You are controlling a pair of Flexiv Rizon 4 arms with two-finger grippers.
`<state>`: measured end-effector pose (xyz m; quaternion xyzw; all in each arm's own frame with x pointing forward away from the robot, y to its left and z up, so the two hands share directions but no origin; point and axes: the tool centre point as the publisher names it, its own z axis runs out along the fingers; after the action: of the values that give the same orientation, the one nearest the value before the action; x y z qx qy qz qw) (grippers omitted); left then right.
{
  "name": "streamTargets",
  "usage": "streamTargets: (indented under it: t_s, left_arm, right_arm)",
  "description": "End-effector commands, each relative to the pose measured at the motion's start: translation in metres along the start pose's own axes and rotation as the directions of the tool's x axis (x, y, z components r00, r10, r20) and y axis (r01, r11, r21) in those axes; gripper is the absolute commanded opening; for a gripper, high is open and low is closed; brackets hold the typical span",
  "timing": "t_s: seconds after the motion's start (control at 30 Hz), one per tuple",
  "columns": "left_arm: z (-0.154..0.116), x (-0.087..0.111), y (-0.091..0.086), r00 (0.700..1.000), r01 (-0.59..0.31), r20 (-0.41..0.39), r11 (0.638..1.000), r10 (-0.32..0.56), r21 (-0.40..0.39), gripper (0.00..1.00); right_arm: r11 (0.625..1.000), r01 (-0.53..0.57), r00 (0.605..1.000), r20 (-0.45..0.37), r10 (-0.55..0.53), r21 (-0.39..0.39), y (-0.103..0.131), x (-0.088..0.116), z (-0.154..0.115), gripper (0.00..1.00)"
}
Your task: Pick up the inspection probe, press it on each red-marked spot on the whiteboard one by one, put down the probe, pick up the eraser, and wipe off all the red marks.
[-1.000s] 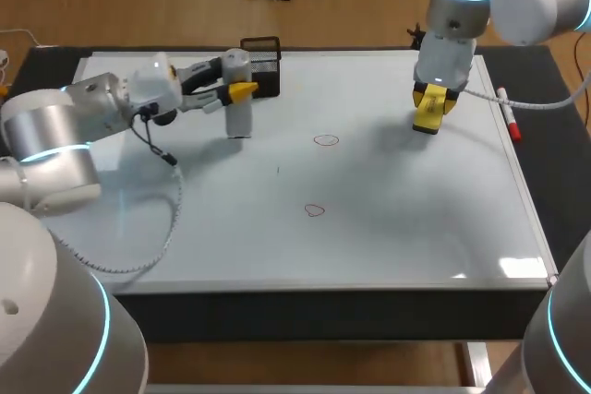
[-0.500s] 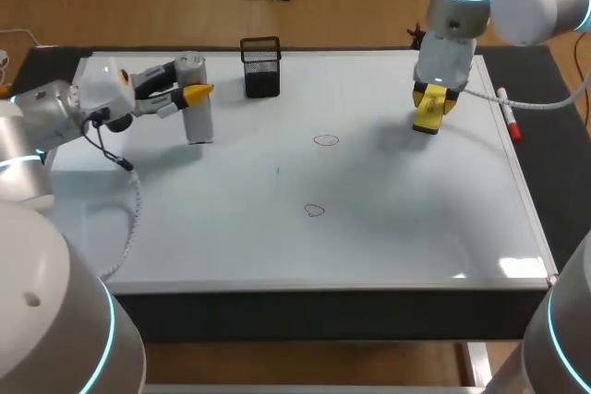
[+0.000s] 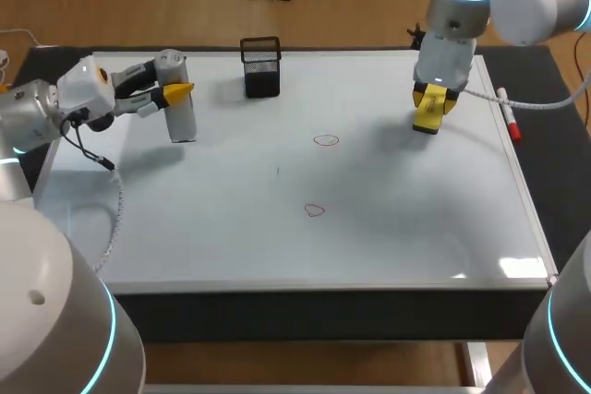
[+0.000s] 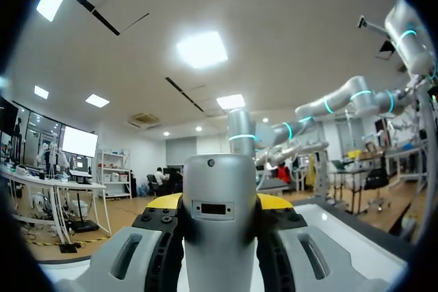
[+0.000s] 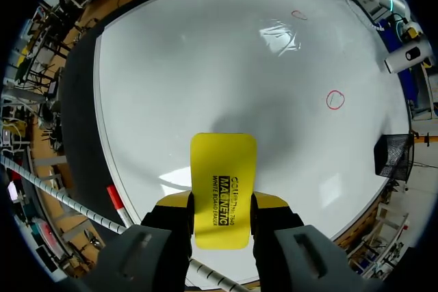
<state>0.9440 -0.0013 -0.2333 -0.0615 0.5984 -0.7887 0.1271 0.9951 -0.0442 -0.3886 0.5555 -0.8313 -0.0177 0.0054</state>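
probe (image 3: 177,106) far left — eraser (image 3: 428,110) right, basket (image 3: 261,71) btwn, at back

Print log:
- Legible print in one place only: yellow flat rectangular eraser (image 5: 223,189), broad face, right wrist view.
- Few short stacked lines of black capitals, running along long axis, on half of face nearer fingers. Wording not copied here.
- Head view: same eraser (image 3: 430,108), print too small to see.
- Silver-grey cylindrical probe (image 4: 220,217): dark rectangular recess, small dot above; no characters legible.
- Glossy white whiteboard (image 3: 416,219): red hand-drawn loop (image 3: 326,140), second red loop (image 3: 315,210); neither letter nor digit.
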Motion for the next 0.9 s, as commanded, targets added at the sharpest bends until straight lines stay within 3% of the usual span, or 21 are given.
streamTargets:
  t_s: [0.03,0.23,0.6,0.9]
  left_arm:
    - [-0.006,0.002,-0.001,1.0,-0.002,0.0,1.0,0.002,0.003,0.0]
    - [-0.006,0.002,-0.001,1.0,-0.002,0.0,1.0,0.002,0.003,0.0]
    - [-0.006,0.002,-0.001,1.0,-0.002,0.0,1.0,0.002,0.003,0.0]
    - [-0.006,0.002,-0.001,1.0,-0.002,0.0,1.0,0.002,0.003,0.0]
  right_arm:
    - [1.0,0.002,1.0,-0.003,-0.002,0.0,-0.001,0.0,-0.001,0.0]
    - [0.997,0.072,0.997,-0.018,-0.071,0.021,0.017,-0.025,-0.006,0.0]
    - [0.964,0.263,0.964,0.012,-0.264,0.04,0.083,-0.11,-0.007,0.0]
    - [0.923,0.383,0.924,-0.005,-0.383,0.037,0.123,-0.163,-0.002,0.0]
